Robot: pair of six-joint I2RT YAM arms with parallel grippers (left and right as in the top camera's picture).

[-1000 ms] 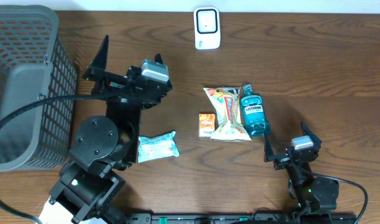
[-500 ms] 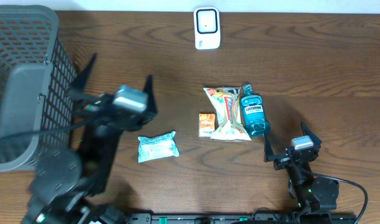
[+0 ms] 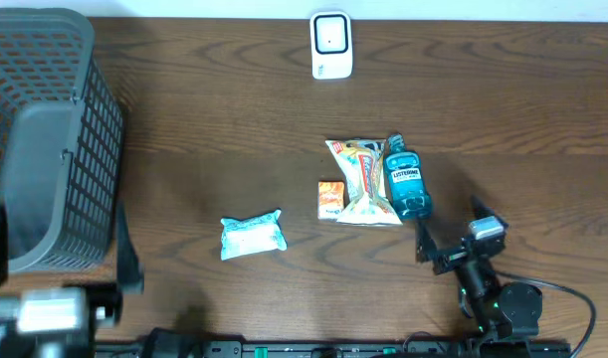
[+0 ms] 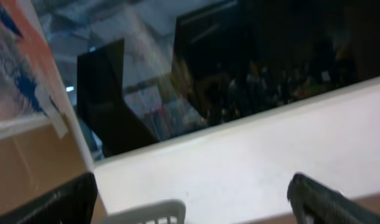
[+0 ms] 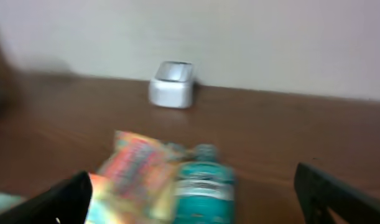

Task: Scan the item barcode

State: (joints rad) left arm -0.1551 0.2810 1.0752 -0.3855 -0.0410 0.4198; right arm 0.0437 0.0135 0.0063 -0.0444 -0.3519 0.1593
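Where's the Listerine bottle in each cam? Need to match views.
Overhead: Listerine bottle right of centre, against the snack bag.
Left wrist: not in it.
Right wrist: bottom centre, blurred.
Shared landmark: white scanner, beyond the bottle in both.

Blurred left hand (image 3: 60,264), cut by bottom edge; basket (image 3: 45,60) cropped at left; bottle (image 5: 205,186) label readable.

A boxy white scanner (image 3: 331,45) sits alone. Well short of it, a teal mouthwash bottle (image 3: 406,186) lies flat with its cap toward the scanner, touching a crinkled snack bag (image 3: 361,184), which has a small orange box (image 3: 330,199) on its other side. A pale wrapped packet (image 3: 252,237) lies farther from the scanner, off to the left.
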